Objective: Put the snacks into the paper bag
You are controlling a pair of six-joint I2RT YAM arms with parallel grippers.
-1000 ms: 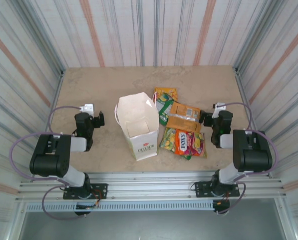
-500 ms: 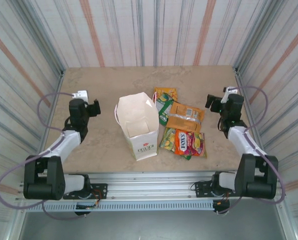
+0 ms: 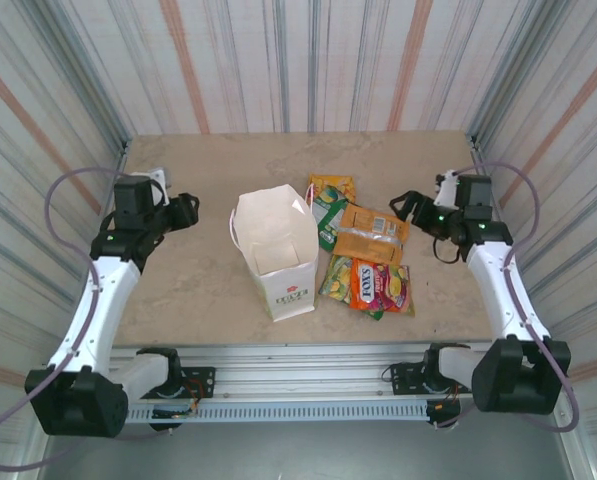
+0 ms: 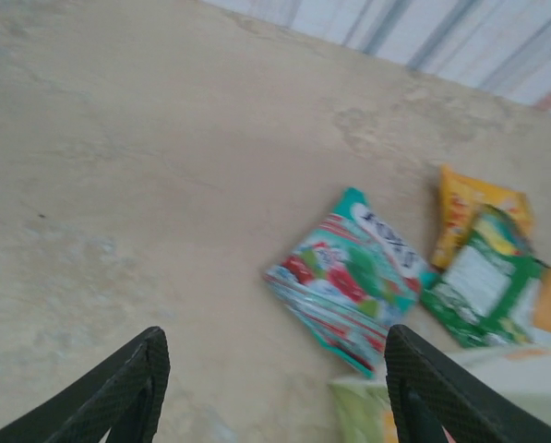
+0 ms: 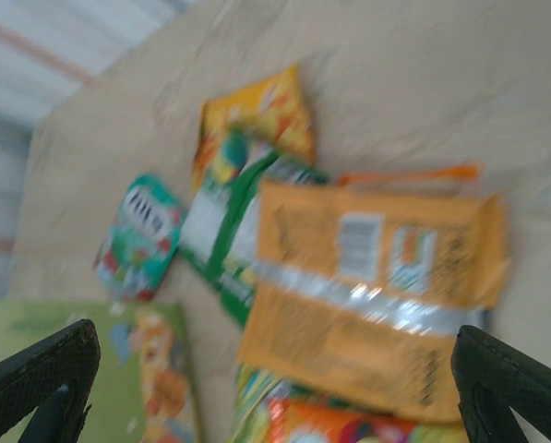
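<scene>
Five-odd snacks (image 3: 366,262) are spread on the worktop (image 3: 208,170) just right of the upright bag (image 3: 274,250) | both jaws parted, nothing grasped | orange packet (image 3: 369,233) on top is best pinched by an edge with right jaws, lifted over the bag before release.

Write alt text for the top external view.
An open white paper carrier bag stands on the beige table, flat glossy snack packets lying beside it. The left tool and right tool flank them, both open.

Paper bag (image 3: 274,242) upright mid-table, mouth open upward; snacks (image 3: 370,236) crowd right side; table (image 3: 193,285) bare left, far side.
</scene>
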